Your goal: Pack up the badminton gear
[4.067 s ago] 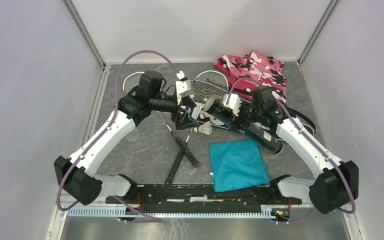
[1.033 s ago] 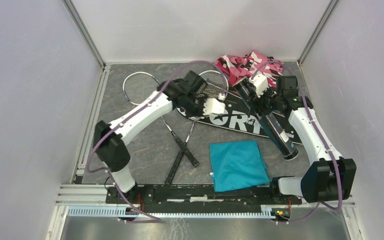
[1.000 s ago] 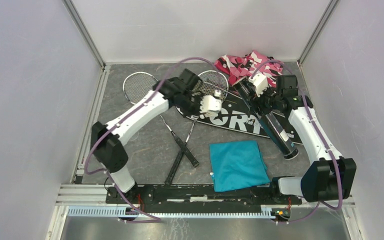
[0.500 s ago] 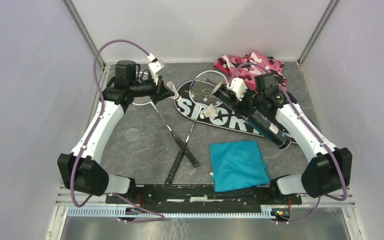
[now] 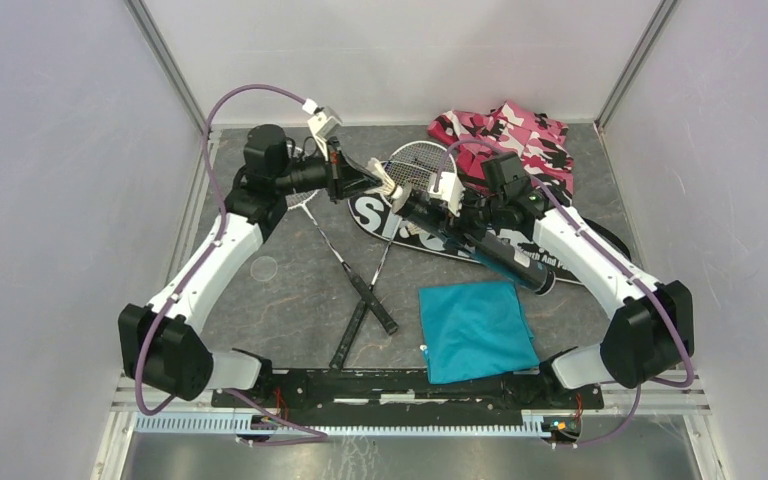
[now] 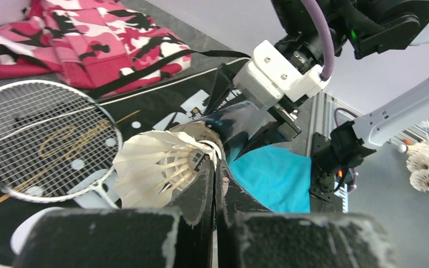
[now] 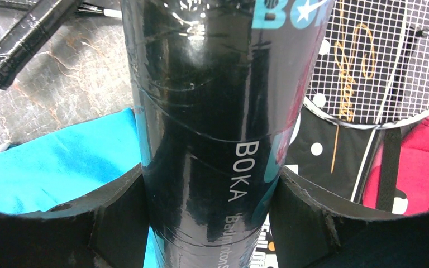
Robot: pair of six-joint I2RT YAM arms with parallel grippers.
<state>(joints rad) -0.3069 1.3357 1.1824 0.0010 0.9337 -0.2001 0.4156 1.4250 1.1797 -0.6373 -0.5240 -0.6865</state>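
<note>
Shuttlecock (image 6: 156,167), feathery white cone, near glossy black tube (image 7: 212,139)

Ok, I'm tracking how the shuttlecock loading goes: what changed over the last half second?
The left gripper, shut on a white shuttlecock, moved right toward the mouth of the black BOKA tube. The right gripper, clamped on that tube, swung it left to meet it. The crossed racquets, SPORT bag, teal cloth and camouflage fabric stayed put.
</note>
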